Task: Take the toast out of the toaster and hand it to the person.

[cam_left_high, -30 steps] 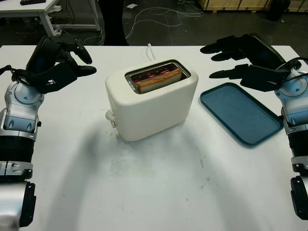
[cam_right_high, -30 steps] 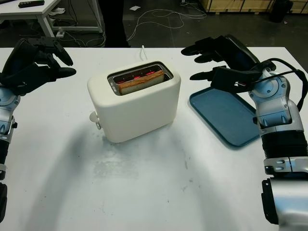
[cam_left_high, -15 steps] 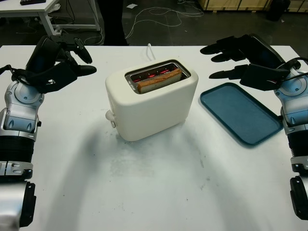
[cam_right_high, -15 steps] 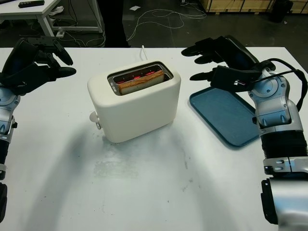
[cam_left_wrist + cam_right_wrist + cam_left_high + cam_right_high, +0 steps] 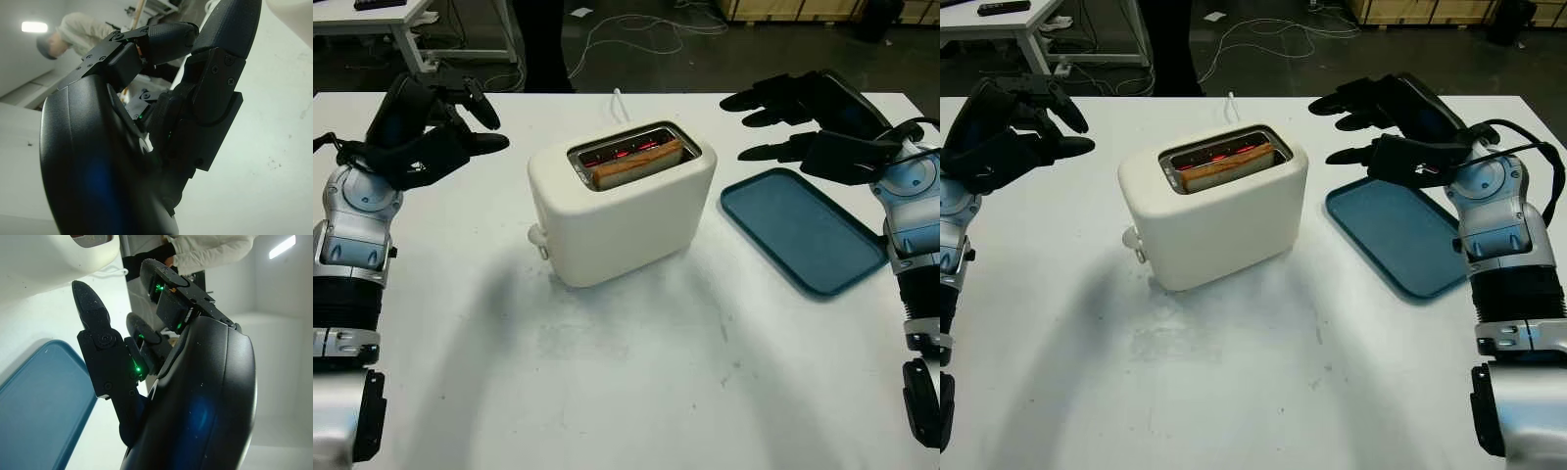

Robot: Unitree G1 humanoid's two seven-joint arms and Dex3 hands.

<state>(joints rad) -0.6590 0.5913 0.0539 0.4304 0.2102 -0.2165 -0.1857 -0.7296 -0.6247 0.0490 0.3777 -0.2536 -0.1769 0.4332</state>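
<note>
Toast (image 5: 637,164) sits in toaster (image 5: 622,211) slot; blue tray (image 5: 801,229) beside it.

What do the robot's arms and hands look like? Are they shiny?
Both hands, the left hand and the right hand, are black with glossy shells and three chunky fingers held by small screws. The arms are silver-grey with black ribbed bands and thin black cables. Tiny green lights glow inside the right hand.
</note>
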